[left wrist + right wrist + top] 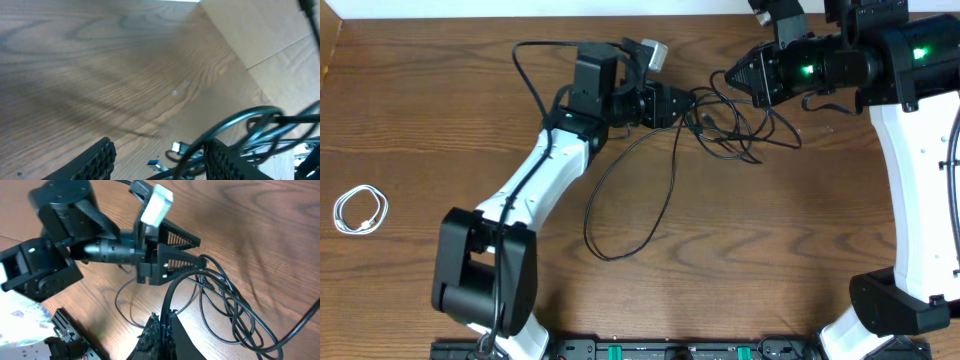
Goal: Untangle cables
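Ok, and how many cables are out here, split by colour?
Black cables: 2, tangled together, so this count is a best reading
White cable: 1, coiled on its own at far left
Total: 3

Where the black cables (728, 128) knot, strands hide one another — too fine to tell apart.

No text, label, brand, number or sign can be read in any view. Faint grey marks on the white surface (20, 322) are too blurred.
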`<state>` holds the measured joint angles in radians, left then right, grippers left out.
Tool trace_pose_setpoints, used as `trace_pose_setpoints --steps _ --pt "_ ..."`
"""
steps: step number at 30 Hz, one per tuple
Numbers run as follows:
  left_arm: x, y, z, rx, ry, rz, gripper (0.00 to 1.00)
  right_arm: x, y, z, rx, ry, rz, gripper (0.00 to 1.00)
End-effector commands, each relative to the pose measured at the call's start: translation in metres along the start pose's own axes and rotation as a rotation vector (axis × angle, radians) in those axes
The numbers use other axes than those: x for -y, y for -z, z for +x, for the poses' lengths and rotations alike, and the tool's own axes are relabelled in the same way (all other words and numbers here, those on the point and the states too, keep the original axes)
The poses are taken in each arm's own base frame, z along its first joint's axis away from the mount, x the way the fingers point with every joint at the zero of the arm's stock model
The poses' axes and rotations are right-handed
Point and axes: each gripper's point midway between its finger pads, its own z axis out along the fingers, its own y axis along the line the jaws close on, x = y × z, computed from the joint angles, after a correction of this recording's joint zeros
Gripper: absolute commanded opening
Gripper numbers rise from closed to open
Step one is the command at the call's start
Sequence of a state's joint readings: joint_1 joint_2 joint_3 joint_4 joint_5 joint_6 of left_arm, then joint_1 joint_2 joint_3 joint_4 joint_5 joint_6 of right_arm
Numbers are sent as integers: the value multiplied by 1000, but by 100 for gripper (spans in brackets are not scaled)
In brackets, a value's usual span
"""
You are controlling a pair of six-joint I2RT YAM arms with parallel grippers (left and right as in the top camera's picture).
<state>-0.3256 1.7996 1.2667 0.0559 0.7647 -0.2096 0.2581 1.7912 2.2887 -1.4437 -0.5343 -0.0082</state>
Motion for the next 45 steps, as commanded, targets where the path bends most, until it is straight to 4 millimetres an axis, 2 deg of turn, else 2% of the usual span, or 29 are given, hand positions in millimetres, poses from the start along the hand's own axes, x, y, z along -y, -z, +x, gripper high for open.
trace_pose_setpoints --steps 1,4,8,13,17,21,27,28,29,30,32,35,40,45 --pt "-3 -7 2 -5 -7 -17 59 -5 6 -2 17 16 -13 1" --pt "-3 -11 5 -11 -15 -28 56 -5 6 -2 16 16 -13 1" --pt "-12 -16 8 -9 -13 -78 42 -5 6 -1 13 14 -14 1" --pt "-18 -19 8 -3 -15 -118 31 -5 6 -1 12 14 -14 1" --pt "-14 -21 2 22 -38 -107 29 -6 6 -1 12 13 -18 1" --pt "-1 -27 -5 52 -78 -80 30 -6 6 0 11 13 -18 1" --pt "10 -39 0 51 -102 -55 30 -6 6 0 10 12 -18 1" --pt "10 -39 0 50 -101 -55 23 -6 6 0 10 12 -18 1" --pt "9 -39 -1 52 -101 -57 8 -6 6 0 10 12 -17 1" --pt "7 -37 -2 55 -99 -60 8 -6 6 0 9 12 -17 1" --pt "0 -33 -5 63 -83 -74 8 -5 6 0 10 11 -14 1" --pt "-23 -20 -10 77 1 -127 8 4 7 0 10 7 39 1" --pt "-62 19 -12 63 90 -225 8 36 16 -3 32 -48 149 1" --pt "-97 67 -5 33 150 -360 7 81 44 -8 96 -145 196 1"
